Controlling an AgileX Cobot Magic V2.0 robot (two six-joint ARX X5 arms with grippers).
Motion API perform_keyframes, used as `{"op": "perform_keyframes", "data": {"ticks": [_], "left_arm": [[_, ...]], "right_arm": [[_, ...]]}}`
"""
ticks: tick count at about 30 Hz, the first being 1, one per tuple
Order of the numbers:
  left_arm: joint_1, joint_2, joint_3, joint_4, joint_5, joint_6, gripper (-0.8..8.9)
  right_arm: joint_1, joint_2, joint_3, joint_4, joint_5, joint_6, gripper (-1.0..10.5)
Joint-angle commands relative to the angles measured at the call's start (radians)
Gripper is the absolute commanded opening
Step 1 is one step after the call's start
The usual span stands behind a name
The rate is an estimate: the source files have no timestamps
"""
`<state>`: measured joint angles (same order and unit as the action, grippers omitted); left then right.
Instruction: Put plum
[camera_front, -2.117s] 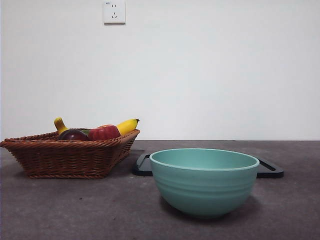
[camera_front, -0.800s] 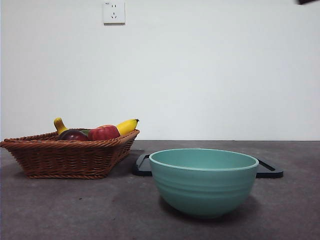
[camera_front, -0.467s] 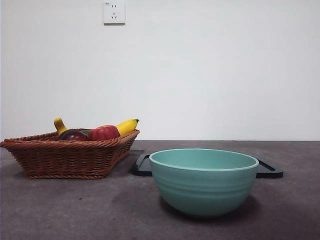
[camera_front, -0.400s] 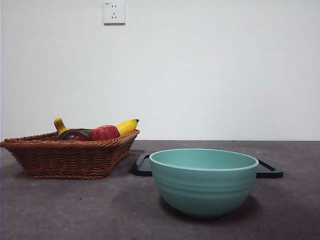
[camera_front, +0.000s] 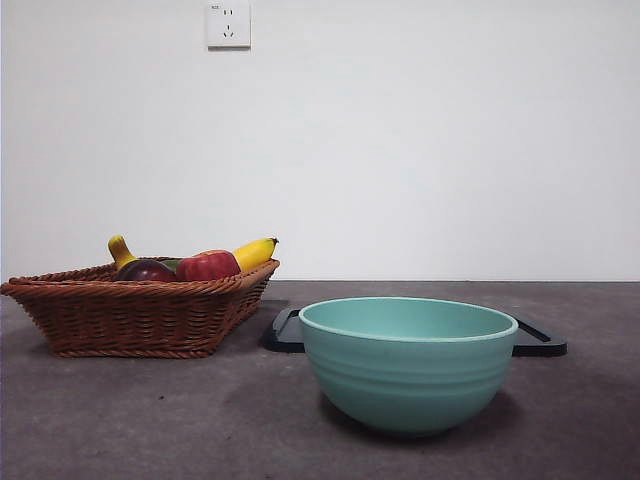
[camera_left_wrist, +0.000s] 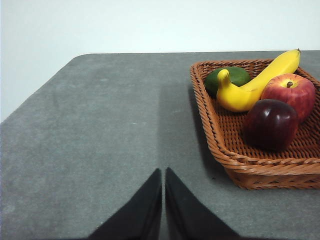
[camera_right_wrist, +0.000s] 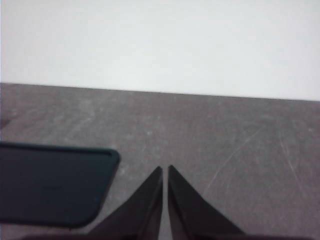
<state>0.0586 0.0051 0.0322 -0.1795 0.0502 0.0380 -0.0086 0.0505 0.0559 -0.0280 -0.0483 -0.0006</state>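
Note:
The dark maroon plum (camera_front: 146, 270) lies in a brown wicker basket (camera_front: 130, 312) at the left of the table; the left wrist view shows the plum (camera_left_wrist: 270, 124) near the basket's (camera_left_wrist: 227, 150) front rim. My left gripper (camera_left_wrist: 163, 172) is shut and empty, above bare table beside the basket, apart from it. My right gripper (camera_right_wrist: 165, 169) is shut and empty, above bare table next to a dark tray (camera_right_wrist: 50, 182). Neither arm shows in the front view.
In the basket also lie a red apple (camera_left_wrist: 289, 93), a banana (camera_left_wrist: 255, 82) and a green fruit (camera_left_wrist: 230, 78). A teal bowl (camera_front: 408, 362) stands at the front centre, with the dark tray (camera_front: 540, 338) behind it. A wall socket (camera_front: 228, 23) is on the wall.
A dark arm tip that showed at the front view's top right corner a second ago is gone. The fruit, basket and bowl have not moved.

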Motion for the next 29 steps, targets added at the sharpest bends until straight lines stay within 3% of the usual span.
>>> {"op": "perform_keyframes", "data": {"ticks": [1,14,18,29], "left_arm": [[0.002,-0.002,-0.021,-0.008,-0.002,-0.005,0.08],[0.002,-0.002,-0.021,-0.008,-0.002,-0.005,0.08],[0.002,-0.002,-0.021,-0.008,-0.002,-0.005,0.09],[0.002,-0.002,-0.021,-0.008,-0.002,-0.005,0.09]], "right_arm": [[-0.003,-0.021,-0.025,0.010,0.004,0.005,0.1],[-0.003,-0.047,-0.045,-0.154,0.005,0.039,0.1],[-0.002,-0.047,-0.045,-0.148,0.003,0.081,0.1],[-0.002,-0.047,-0.045,-0.128,0.004,0.079,0.1]]}}
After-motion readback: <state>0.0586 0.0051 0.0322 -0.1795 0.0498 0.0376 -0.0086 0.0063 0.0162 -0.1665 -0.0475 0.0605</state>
